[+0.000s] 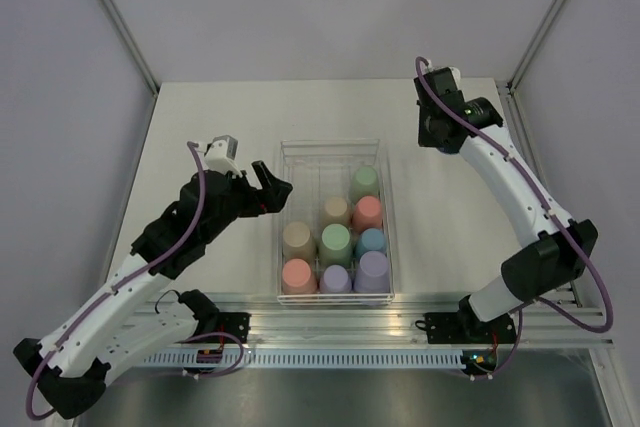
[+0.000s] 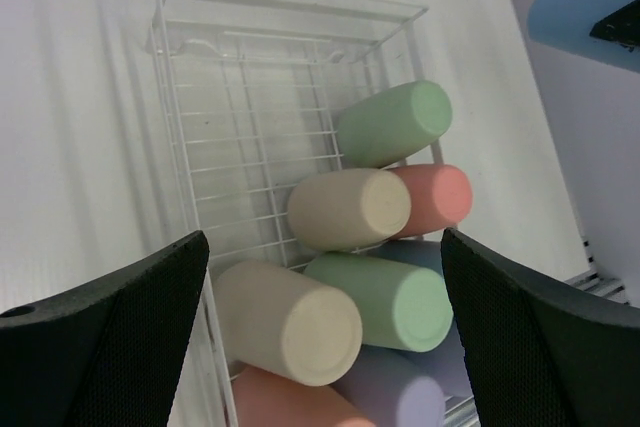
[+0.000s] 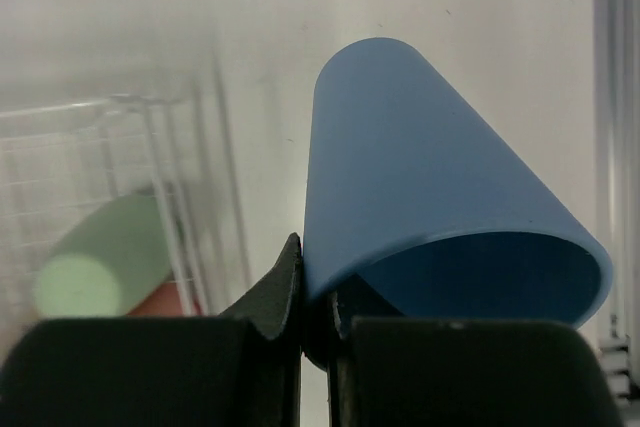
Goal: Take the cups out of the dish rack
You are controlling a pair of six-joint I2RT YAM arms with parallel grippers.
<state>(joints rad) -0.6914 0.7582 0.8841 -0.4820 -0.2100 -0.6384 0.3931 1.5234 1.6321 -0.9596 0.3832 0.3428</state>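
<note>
Right wrist view showed the right end effector [image 3: 315,319] clenched on a blue cup [image 3: 430,187], pinching its wall at the rim. The cup's long axis ran away from the camera, w/ the open mouth near and the closed base far. It hung over bare worktop [image 3: 500,7], just right of the rack [image 3: 120,147]. So this cup was already out of the rack but not yet set down.

Top view: the other cups [image 1: 335,242] stood in the rack base up, axis vertical. They were packed in the near and right part, and the far-left part was only bare wire. The left end effector [image 1: 273,190] was released, fingers wide apart, just outside the rack's left wall and pointing right, towards the cups. The beige cup [image 1: 298,239] in the left column was closest to it, a bit toward the arm bases.

My judgement: the right arm prob. needs only to lower and let go. For the next pick the left arm is nearer. It should reach right, over the wall, and approach from above, since the cups stand close side by side.
</note>
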